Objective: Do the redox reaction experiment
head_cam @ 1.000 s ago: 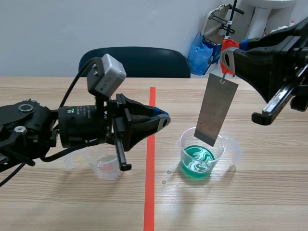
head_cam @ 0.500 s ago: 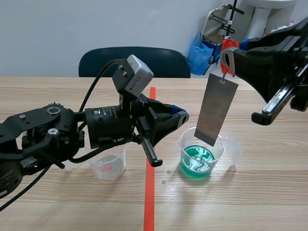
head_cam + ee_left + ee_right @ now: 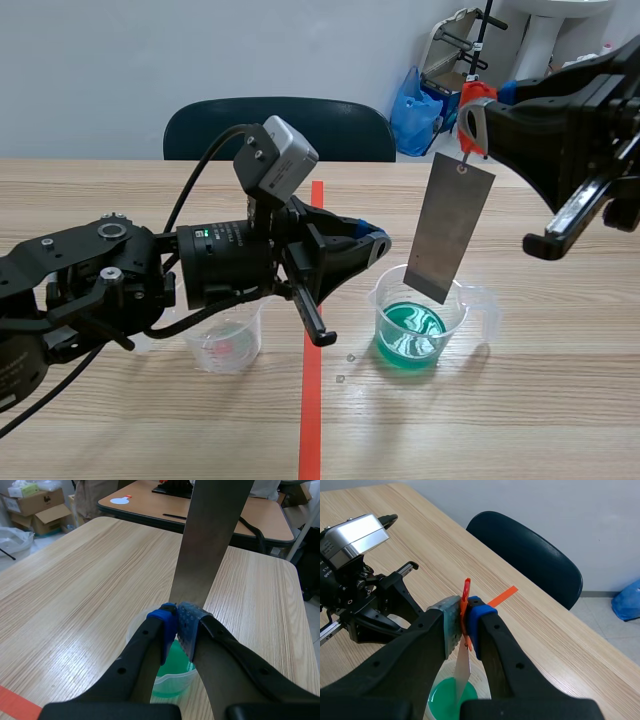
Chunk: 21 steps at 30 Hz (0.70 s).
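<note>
Left gripper (image 3: 372, 242), fingers closed on nothing, has advanced from the clear beaker (image 3: 225, 345) to just beside the metal plate (image 3: 450, 225), then halted. Right gripper (image 3: 475, 112) clamps the orange tie (image 3: 466, 605); the plate hangs below it, over the green-solution beaker (image 3: 462, 300). Immersion judged pending

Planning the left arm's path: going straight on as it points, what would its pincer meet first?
Probably the metal plate, hanging by an orange clip from the right pincer, just ahead of the left pincer above the beaker of green liquid; depth is unclear.
</note>
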Tool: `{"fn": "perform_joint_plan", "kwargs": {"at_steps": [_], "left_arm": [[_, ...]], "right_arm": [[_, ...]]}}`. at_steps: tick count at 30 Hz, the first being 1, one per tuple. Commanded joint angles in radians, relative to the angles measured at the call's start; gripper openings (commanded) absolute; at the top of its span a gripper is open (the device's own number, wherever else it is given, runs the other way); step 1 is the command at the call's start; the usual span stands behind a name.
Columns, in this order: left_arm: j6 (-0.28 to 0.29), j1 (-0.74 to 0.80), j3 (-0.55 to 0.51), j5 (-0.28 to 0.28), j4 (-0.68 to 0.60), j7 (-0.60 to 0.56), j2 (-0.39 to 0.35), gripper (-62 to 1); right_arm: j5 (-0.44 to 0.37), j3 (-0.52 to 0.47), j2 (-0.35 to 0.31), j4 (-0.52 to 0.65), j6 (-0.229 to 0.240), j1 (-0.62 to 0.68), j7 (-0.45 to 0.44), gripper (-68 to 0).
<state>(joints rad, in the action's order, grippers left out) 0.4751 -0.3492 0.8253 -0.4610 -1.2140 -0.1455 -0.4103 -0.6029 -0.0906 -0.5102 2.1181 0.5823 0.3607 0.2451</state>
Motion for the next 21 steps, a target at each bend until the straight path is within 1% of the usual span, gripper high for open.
{"fn": "perform_joint_plan", "kwargs": {"at_steps": [1,5,7,9,11,12,15,18,21], "left_arm": [[0.006,-0.014,0.0,-0.003,-0.012,-0.013,0.002,-56.9],[0.005,-0.014,0.0,0.009,-0.012,-0.014,-0.024,-56.9],[0.006,-0.014,0.0,0.009,-0.012,-0.019,-0.057,-56.9],[0.006,-0.009,-0.002,0.008,-0.013,-0.041,-0.108,-56.9],[0.006,0.013,-0.019,0.006,-0.019,-0.09,-0.174,-56.9],[0.006,0.032,-0.036,-0.004,-0.025,-0.118,-0.214,-56.9],[0.006,0.123,-0.115,-0.052,-0.053,-0.183,-0.346,-56.9],[0.01,0.269,-0.228,-0.102,-0.079,-0.265,-0.482,-56.9],[0.017,0.463,-0.364,-0.124,-0.082,-0.372,-0.587,-56.9]], "right_arm": [[-0.011,-0.013,-0.01,0.019,-0.005,-0.006,-0.019,-66.9],[-0.011,-0.013,-0.01,0.019,-0.005,-0.006,-0.019,-66.9],[-0.011,-0.013,-0.01,0.019,-0.005,-0.006,-0.019,-66.9],[-0.011,-0.013,-0.01,0.019,-0.005,-0.006,-0.019,-66.9],[-0.011,-0.013,-0.01,0.019,-0.005,-0.006,-0.019,-66.9],[-0.011,-0.013,-0.01,0.019,-0.005,-0.006,-0.019,-66.9],[-0.011,-0.013,-0.01,0.019,-0.005,-0.006,-0.019,-66.9],[-0.011,-0.013,-0.01,0.019,-0.005,-0.006,-0.019,-66.9],[-0.011,-0.013,-0.01,0.019,-0.005,-0.006,-0.019,-66.9]]}}
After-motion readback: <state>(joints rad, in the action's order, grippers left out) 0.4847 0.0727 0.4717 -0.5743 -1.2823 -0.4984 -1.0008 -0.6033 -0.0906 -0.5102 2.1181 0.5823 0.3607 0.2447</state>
